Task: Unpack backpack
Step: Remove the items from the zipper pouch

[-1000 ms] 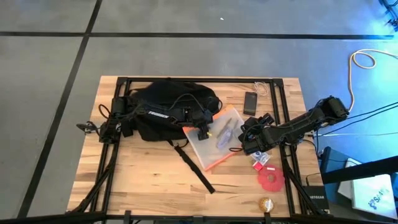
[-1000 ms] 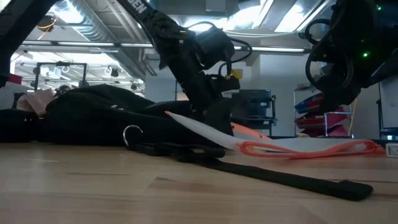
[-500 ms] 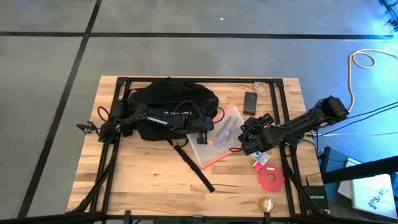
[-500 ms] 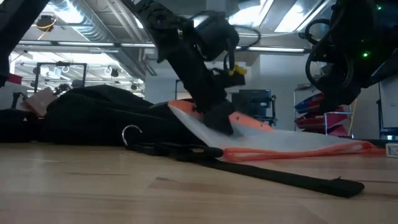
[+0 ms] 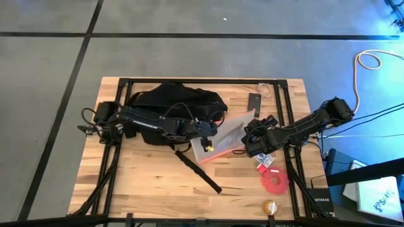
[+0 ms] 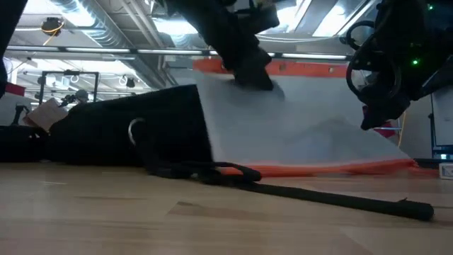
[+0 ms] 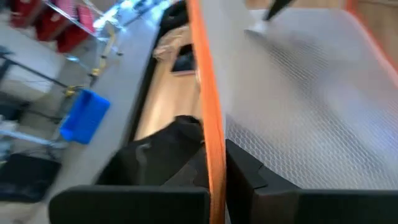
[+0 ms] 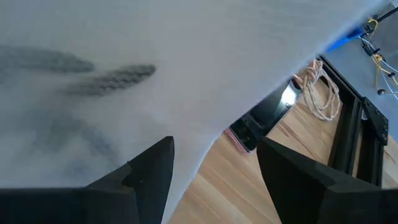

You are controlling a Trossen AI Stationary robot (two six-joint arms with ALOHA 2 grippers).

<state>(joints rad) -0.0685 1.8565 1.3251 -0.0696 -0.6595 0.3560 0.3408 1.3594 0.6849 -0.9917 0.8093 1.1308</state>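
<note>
**A:** Starting at the near edge of the desk (image 5: 145,183), what lies there?

**B:** A small gold round thing (image 5: 269,206) sits close to the front edge, and just behind it a red disc (image 5: 275,181). A long black strap (image 6: 333,200) runs flat across the wood toward the middle.

**A:** And in the middle?

**B:** The left hand (image 5: 206,140) is clamped shut on the orange-trimmed edge of a translucent mesh pouch (image 6: 297,134). From the low camera the pouch stands tilted up, its upper rim pinched from above and its lower orange border resting on the desk. The left wrist camera shows the orange edge (image 7: 208,118) running between the dark fingers (image 7: 249,180).

**A:** The other arm?

**B:** The right hand (image 5: 250,137) hangs just beside the pouch on its right side, fingers (image 8: 149,168) partly apart and holding nothing; the pouch fills most of its wrist view.

**A:** Where is the backpack?

**B:** The backpack (image 5: 173,101) lies on the rear half of the desk, left of centre, behind the pouch and partly under the left arm. In the low view it is the dark mound to the left of the pouch.

**A:** Anything farther back?

**B:** A flat black phone (image 5: 254,101) lies near the back right, with a coiled pale cord (image 8: 317,87) just beyond it.
</note>
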